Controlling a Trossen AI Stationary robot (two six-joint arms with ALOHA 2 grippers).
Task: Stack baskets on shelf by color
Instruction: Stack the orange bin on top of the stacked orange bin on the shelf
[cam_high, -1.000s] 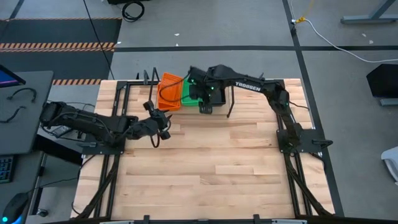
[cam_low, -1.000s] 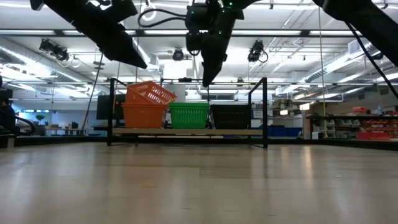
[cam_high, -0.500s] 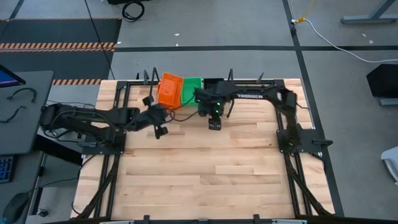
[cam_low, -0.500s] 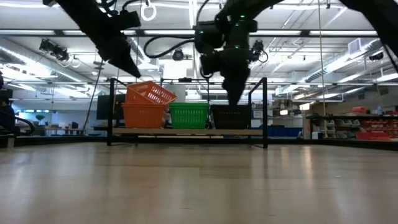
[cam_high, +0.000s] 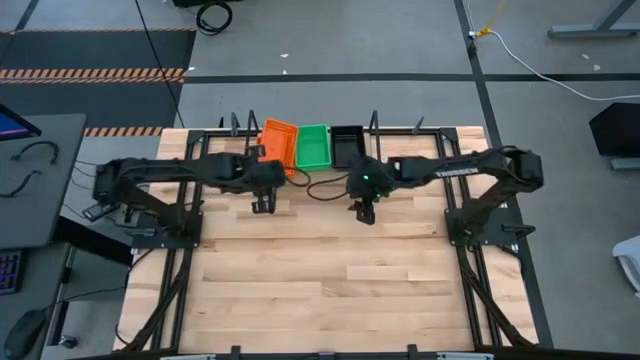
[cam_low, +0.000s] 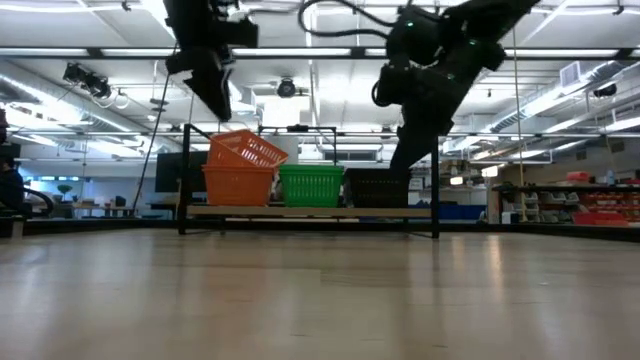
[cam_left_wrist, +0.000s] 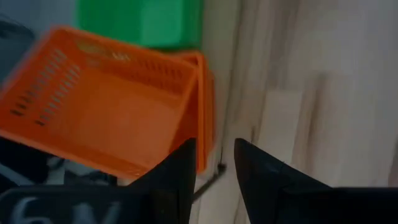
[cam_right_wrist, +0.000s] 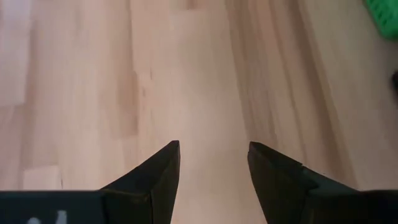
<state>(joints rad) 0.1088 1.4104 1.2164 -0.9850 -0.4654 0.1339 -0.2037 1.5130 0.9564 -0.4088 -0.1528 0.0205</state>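
The shelf (cam_low: 310, 212) stands at the table's far edge. On its board sit an orange basket (cam_low: 238, 186), a green basket (cam_low: 311, 185) and a black basket (cam_low: 372, 188) side by side. A second orange basket (cam_low: 245, 150) lies tilted in the lower orange one. My left gripper (cam_high: 262, 205) hangs in front of the orange baskets (cam_left_wrist: 112, 118), pointing down at a slant. It is open by a narrow gap, with nothing between its fingers. My right gripper (cam_high: 366, 214) hangs over bare table in front of the black basket (cam_high: 347, 145), open (cam_right_wrist: 213, 149) and holding nothing.
Bare wooden tabletop (cam_high: 340, 280) stretches from the shelf to the near edge. The arms' black base frames (cam_high: 165, 225) (cam_high: 480, 225) stand at the table's left and right sides. A desk with a screen (cam_high: 20, 170) is beside the table on the left.
My right gripper has drawn back from above the green basket, toward the near edge and the right, and has come down. My left gripper has stayed in about the same place but has tipped downward in front of the orange baskets. The baskets have shifted slightly to the right, along with the shelf.
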